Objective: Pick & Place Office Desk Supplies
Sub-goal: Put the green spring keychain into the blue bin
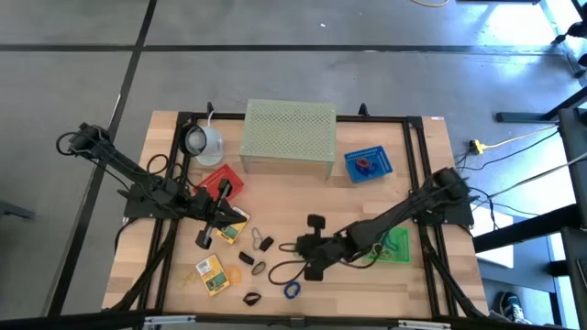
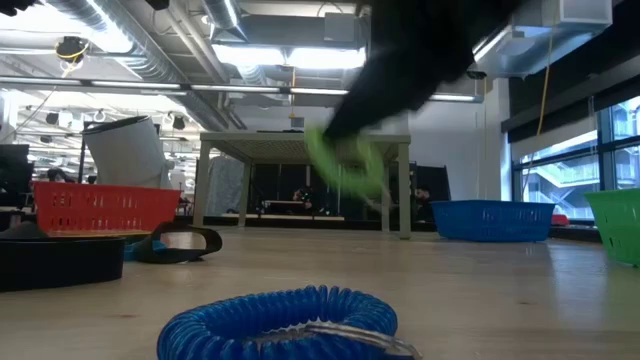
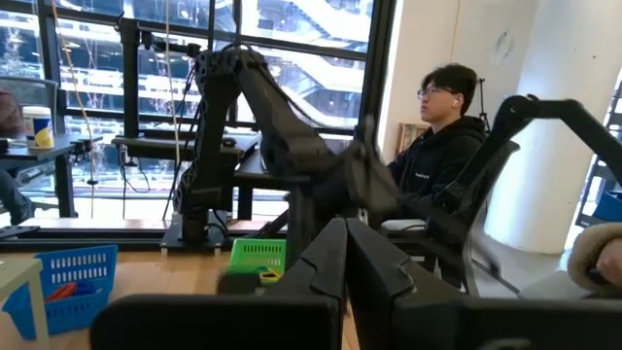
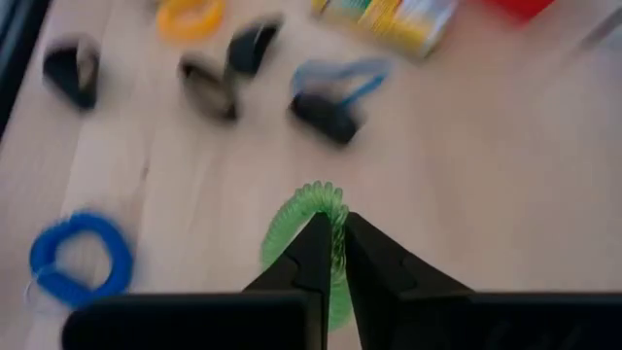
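My right gripper (image 4: 331, 233) is shut on a green coiled loop (image 4: 296, 233), which shows lifted in the low view (image 2: 345, 160). In the high view this gripper (image 1: 307, 266) is over the table's near middle. A blue coiled loop (image 1: 292, 290) lies flat on the table close by (image 2: 290, 320). Black clips (image 4: 209, 83), a yellow loop (image 4: 190, 15) and yellow packets (image 1: 211, 273) lie loose on the wood. My left gripper (image 1: 218, 213) waits shut and empty by the red tray (image 1: 220, 181). My right gripper pinches the green loop's coil at one spot on its ring (image 4: 336, 216) between its two fingers. The fingers (image 4: 316, 248) slant down from the table's right side and lie across the coil. The loop hangs below the fingertips, clear of the table (image 2: 350, 175).
A pale green perforated stand (image 1: 289, 136) stands at the far middle, with a blue basket (image 1: 369, 163) to its right and a white cup (image 1: 204, 140) to its left. A green basket (image 1: 396, 246) sits under my right arm. A person sits beyond the table (image 3: 437, 136).
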Controlling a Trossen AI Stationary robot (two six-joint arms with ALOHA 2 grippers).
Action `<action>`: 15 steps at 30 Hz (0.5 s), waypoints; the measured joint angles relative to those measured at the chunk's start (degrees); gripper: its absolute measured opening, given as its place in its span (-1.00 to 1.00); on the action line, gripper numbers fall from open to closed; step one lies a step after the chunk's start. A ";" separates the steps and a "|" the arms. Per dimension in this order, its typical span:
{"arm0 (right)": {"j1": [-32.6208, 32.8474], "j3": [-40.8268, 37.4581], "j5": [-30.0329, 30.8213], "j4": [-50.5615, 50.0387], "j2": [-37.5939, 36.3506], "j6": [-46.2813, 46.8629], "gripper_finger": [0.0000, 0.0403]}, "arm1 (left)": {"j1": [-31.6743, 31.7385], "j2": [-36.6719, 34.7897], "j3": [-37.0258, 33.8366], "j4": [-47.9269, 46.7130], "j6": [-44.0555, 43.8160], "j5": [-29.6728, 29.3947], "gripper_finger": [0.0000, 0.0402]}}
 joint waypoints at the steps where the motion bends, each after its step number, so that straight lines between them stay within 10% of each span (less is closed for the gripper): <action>1: -0.03 0.01 1.56 -0.17 -1.46 -0.93 -0.87 | 0.00 0.00 0.00 0.02 0.01 0.00 -0.98; 15: -3.07 0.11 23.23 -0.53 -16.78 -8.94 -0.86 | 0.00 -0.01 0.00 0.02 0.02 -0.15 -0.98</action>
